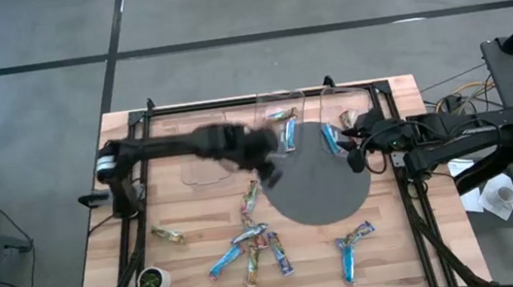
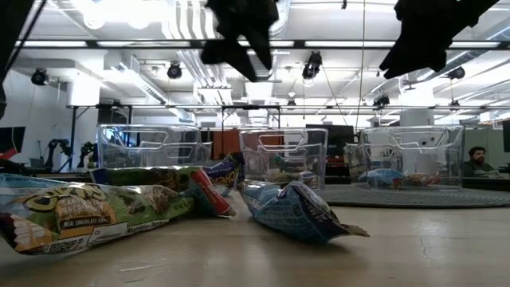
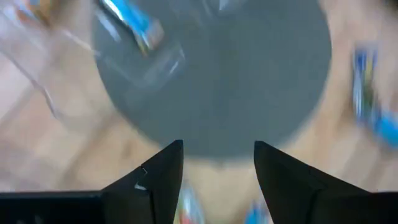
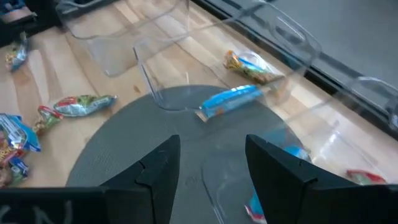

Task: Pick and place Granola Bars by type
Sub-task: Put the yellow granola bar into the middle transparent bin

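My left gripper (image 1: 267, 167) hangs over the near-left edge of the round grey mat (image 1: 328, 203), fingers spread apart and holding nothing; I judge it is between a bin and the loose pile, ready to go down for another bar. My right gripper (image 1: 353, 143) waits over the far-right side of the mat, beside the bins, also released and empty.

The clear bins (image 1: 284, 125) stand in a row along the far edge, so each type gets its own box. One bin holds a blue bar (image 4: 233, 101) with a tan-green one (image 4: 252, 67) further back in it; another bin to the right holds a blue bar (image 1: 332, 138) too.

Most granola bars (image 1: 255, 247) remain scattered on the wooden table (image 1: 196, 210) near me, a mixed cluster of blue and multicoloured wrappers, with two more blue ones (image 1: 352, 244) at near right and a single one (image 1: 168, 236) off to the left. A small white pot with a green plant sits at the near-left corner, well apart from them.
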You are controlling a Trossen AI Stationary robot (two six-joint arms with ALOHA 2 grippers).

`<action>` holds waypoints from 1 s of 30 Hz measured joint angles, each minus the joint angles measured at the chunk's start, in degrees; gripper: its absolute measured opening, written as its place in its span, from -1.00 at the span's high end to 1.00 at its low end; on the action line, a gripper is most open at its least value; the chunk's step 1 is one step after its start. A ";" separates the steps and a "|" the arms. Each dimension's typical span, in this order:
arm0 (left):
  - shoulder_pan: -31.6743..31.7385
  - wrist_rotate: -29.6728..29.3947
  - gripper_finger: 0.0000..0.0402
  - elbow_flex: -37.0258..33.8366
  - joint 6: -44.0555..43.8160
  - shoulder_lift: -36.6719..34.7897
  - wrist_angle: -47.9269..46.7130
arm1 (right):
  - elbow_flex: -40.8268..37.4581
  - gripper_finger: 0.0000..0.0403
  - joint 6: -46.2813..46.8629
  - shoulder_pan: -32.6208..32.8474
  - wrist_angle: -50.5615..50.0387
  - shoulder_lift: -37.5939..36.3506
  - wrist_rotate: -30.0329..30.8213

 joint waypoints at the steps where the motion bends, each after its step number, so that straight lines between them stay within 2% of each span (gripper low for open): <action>1: -2.15 -0.06 0.11 -0.72 -0.49 -0.83 -1.68 | -0.56 0.14 -0.95 0.00 1.26 0.31 -0.01; 5: -9.79 -0.01 0.11 -4.52 -8.37 -2.00 -6.59 | -1.79 0.14 -4.53 0.00 6.62 2.22 -0.32; 8: -13.61 1.09 0.11 -8.25 -17.68 -2.07 -9.17 | -1.76 0.14 -6.56 -0.10 8.91 4.36 -1.25; 10: -15.83 2.57 0.11 -10.82 -19.91 -2.07 -10.51 | -1.68 0.14 -7.85 -0.15 9.50 6.13 -1.93; 15: -21.96 3.03 0.11 -17.61 -18.60 -2.56 -15.60 | -1.55 0.14 -8.61 -0.14 10.14 10.11 -3.89; 20: -25.77 7.26 0.11 -25.46 -17.62 -5.48 -15.93 | -1.55 0.14 -8.46 -0.13 10.58 13.04 -7.57; 25: -28.80 9.24 0.11 -34.18 -17.90 -11.30 -15.77 | -1.55 0.14 -8.41 -0.11 11.61 13.99 -7.99; 30: -30.76 9.06 0.11 -42.10 -14.29 -18.68 -11.13 | -1.50 0.14 -7.23 -0.11 11.94 13.88 -7.96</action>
